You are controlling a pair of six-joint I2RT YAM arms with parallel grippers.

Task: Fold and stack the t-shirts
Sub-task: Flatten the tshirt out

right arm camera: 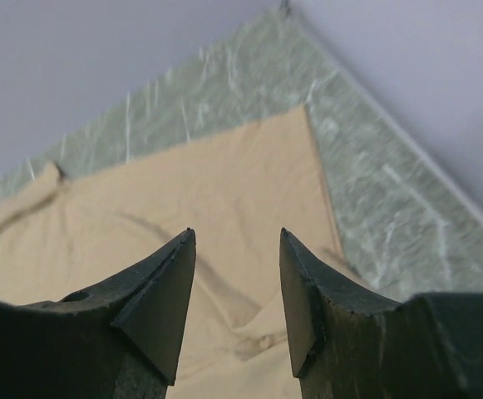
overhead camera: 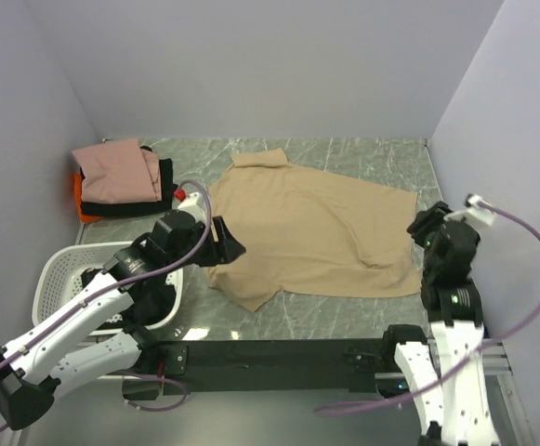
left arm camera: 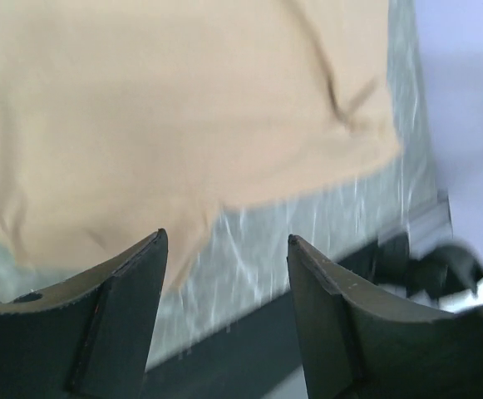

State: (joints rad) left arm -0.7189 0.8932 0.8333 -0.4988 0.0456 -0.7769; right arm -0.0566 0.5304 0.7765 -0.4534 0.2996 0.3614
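Observation:
A tan-beige t-shirt [overhead camera: 311, 228] lies spread on the marble table, collar toward the left. My left gripper [overhead camera: 230, 247] hovers at the shirt's left edge, open and empty; its wrist view shows the tan cloth [left arm camera: 174, 116] above the fingertips and bare table between them. My right gripper [overhead camera: 421, 226] is at the shirt's right edge, open with nothing held; its wrist view looks across the tan shirt [right arm camera: 183, 199]. A folded stack of t-shirts sits at the back left: dusty pink [overhead camera: 113, 170] on top, black [overhead camera: 165, 177] and orange [overhead camera: 85, 204] beneath.
A white perforated basket [overhead camera: 56, 274] stands at the near left, under my left arm. Grey walls close in on the left, back and right. A black rail [overhead camera: 279, 358] runs along the table's near edge.

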